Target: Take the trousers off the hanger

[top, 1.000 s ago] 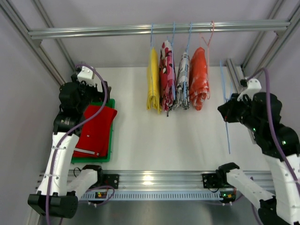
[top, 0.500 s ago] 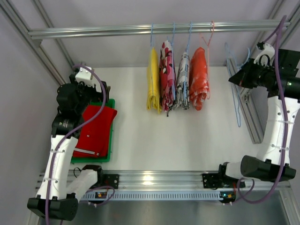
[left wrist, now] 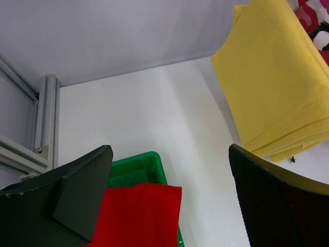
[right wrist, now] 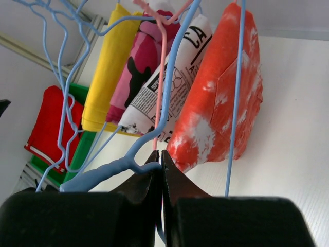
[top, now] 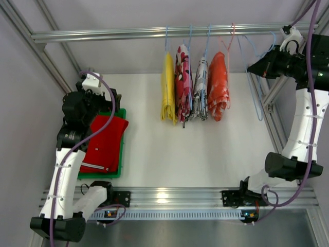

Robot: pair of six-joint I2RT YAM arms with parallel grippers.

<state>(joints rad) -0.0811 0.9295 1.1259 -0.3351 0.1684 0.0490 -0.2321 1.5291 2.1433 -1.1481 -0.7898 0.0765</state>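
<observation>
The red trousers (top: 105,144) lie folded in the green tray (top: 122,114) at the left; they also show in the left wrist view (left wrist: 139,216) and the right wrist view (right wrist: 49,123). The yellow trousers (top: 168,87) hang on a blue hanger from the rail (top: 103,35), also seen in the wrist views (left wrist: 277,82) (right wrist: 105,72). My left gripper (top: 114,100) (left wrist: 169,149) is open and empty above the tray's far end. My right gripper (top: 251,67) (right wrist: 159,153) is shut on an empty blue hanger (top: 255,87) (right wrist: 103,172), held high near the rail's right end.
Three more garments hang right of the yellow trousers: a pink patterned one (top: 182,85), a newsprint one (top: 200,87) and an orange-and-white one (top: 218,85). Aluminium frame posts (top: 272,123) run along both sides.
My right arm has swung up and back, carrying the empty blue hanger from low at the right side to beside the rail. The left arm has stayed still.
</observation>
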